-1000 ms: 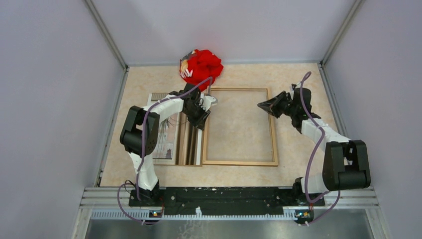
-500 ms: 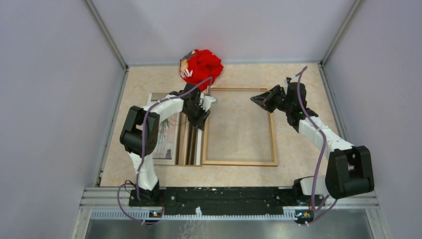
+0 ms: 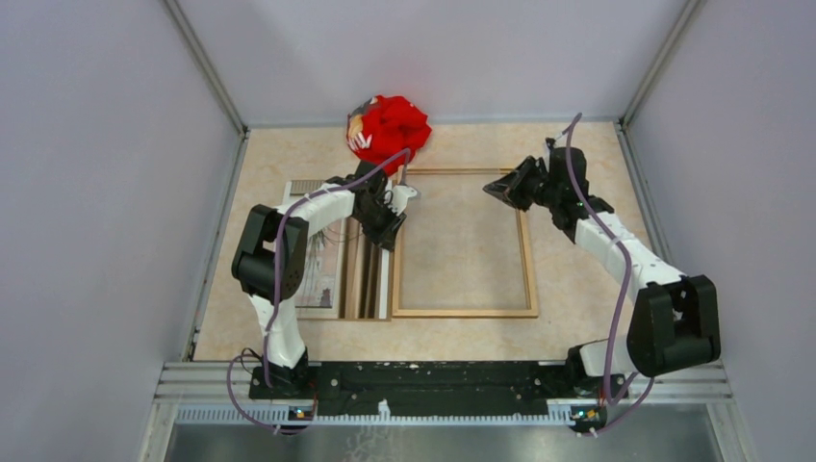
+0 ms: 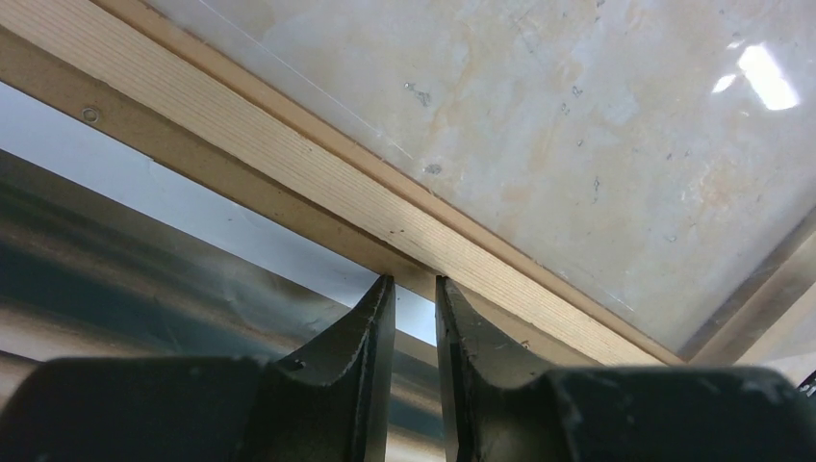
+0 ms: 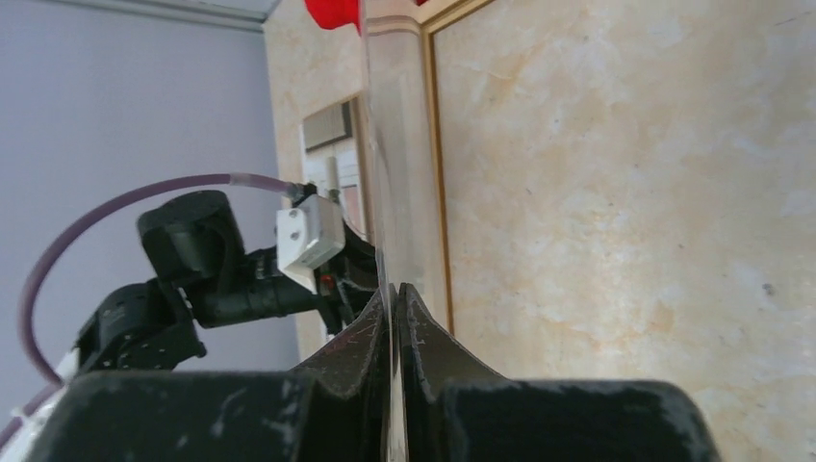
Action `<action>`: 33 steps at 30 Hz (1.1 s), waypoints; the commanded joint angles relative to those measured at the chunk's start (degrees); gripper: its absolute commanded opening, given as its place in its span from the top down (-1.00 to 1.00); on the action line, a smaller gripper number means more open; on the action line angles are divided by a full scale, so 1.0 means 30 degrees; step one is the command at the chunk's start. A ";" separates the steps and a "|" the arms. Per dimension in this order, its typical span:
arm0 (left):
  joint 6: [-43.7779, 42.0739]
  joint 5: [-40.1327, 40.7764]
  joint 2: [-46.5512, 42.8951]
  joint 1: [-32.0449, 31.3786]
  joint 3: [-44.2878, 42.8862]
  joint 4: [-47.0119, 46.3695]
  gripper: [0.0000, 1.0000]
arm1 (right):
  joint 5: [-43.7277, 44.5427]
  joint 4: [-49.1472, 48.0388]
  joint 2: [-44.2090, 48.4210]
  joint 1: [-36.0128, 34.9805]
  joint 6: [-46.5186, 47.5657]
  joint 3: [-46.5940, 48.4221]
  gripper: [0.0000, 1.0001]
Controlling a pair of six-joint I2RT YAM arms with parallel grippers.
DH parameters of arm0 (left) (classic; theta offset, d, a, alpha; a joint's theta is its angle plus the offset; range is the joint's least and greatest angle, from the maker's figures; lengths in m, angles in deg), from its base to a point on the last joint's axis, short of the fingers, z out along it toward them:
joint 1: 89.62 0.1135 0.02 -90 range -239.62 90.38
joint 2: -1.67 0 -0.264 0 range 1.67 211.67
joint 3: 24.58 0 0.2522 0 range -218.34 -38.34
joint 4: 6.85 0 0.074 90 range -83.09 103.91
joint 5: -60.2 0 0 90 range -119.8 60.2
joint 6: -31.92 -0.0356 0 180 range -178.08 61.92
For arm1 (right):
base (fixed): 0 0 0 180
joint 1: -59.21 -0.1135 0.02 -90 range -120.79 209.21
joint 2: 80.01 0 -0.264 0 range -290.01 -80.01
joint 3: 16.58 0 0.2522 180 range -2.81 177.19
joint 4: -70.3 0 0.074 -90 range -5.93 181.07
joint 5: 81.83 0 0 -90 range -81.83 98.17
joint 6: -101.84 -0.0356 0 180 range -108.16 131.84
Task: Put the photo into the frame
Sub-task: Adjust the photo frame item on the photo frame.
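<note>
The brown wooden frame (image 3: 462,313) lies flat at mid-table. Its light wood rail (image 4: 289,154) crosses the left wrist view. My left gripper (image 3: 393,214) (image 4: 414,281) sits at the frame's left rail with its jaws narrowly apart. The tips are at the rail's edge and nothing shows in the gap. My right gripper (image 3: 489,191) (image 5: 395,289) is shut on a thin clear pane (image 5: 390,144), seen edge-on, above the frame's far right corner. The photo (image 3: 325,274) lies left of the frame, partly under my left arm.
A crumpled red cloth (image 3: 390,130) lies just beyond the frame's far left corner. A brown board (image 3: 366,279) lies between photo and frame. Grey walls close in the left, right and back. My left arm (image 5: 212,279) shows past the pane.
My right gripper has moved back and to the left with the clear pane, toward the frame's far edge. The left arm and the frame have stayed still.
</note>
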 commanded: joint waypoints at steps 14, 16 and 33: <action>-0.0020 -0.1075 -0.0349 -0.0227 0.0505 -0.0820 0.42 | -0.1033 0.3010 -0.1784 -0.0158 0.3816 0.0917 0.31; -0.0021 -0.1082 -0.0380 -0.0220 0.0556 -0.0842 0.42 | -0.0769 0.3589 -0.1934 -0.0145 0.4295 0.1181 0.24; -0.0064 -0.1046 -0.0456 -0.0227 0.0836 -0.1086 0.43 | 0.2710 0.7429 -0.3372 -0.0152 0.7009 0.2761 -0.18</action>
